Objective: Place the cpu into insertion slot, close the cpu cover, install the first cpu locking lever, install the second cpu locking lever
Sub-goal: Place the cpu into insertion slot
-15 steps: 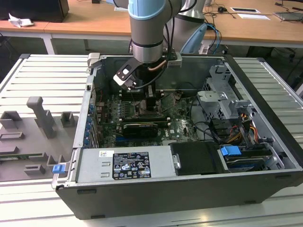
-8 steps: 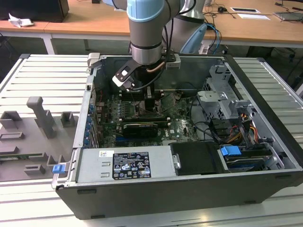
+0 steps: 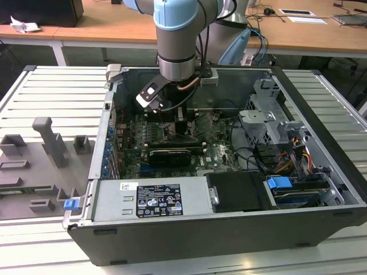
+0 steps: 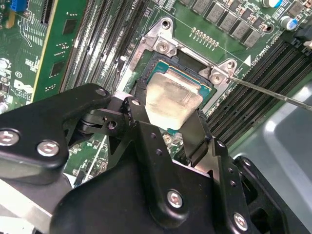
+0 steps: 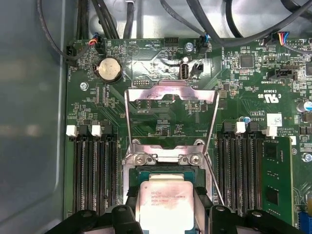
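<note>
In both wrist views my gripper (image 4: 170, 122) (image 5: 168, 219) is shut on the cpu (image 4: 173, 97) (image 5: 165, 200), a small silver-beige square held by two opposite edges between the black fingers (image 4: 139, 117). The chip sits right over the insertion slot (image 4: 161, 63) (image 5: 146, 171), a dark socket with a metal rim; I cannot tell whether it rests in it. The cpu cover (image 5: 156, 92) stands swung open beyond the socket. A thin locking lever (image 4: 268, 92) (image 5: 214, 183) juts out unlatched beside the socket. In the exterior view the gripper (image 3: 180, 129) reaches down into the open computer case onto the green motherboard (image 3: 218, 152).
Long black memory slots (image 5: 92, 175) (image 5: 239, 170) flank the socket on both sides. A black expansion card (image 3: 169, 156) lies just in front of the gripper. Drive cages and cables (image 3: 275, 143) fill the case's right end. Grey fixtures (image 3: 51, 143) stand on the table at the exterior view's left.
</note>
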Controlling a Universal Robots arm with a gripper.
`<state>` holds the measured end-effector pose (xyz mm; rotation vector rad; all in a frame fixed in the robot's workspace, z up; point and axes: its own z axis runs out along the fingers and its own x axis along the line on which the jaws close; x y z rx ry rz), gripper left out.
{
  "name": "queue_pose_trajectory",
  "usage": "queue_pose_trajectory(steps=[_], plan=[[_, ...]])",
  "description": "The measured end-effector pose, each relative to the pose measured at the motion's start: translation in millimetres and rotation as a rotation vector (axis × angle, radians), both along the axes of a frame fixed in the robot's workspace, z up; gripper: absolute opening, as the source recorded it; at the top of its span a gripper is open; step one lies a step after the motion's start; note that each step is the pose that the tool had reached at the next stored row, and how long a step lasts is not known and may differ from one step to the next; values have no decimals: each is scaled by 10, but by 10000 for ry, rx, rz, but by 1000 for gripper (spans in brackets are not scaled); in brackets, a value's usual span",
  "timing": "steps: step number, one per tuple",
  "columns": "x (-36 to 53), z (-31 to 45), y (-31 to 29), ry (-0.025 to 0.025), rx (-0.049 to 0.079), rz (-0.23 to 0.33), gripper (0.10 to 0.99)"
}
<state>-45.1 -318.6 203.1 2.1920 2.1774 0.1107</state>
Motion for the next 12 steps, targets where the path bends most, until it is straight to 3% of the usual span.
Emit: queue_pose_trajectory(steps=[9,10,12], plan=[[0,-18,0,-1,-5,-1,541],[0,-18,0,0,-5,0,608],[0,-13,0,-1,-4,-2,608]])
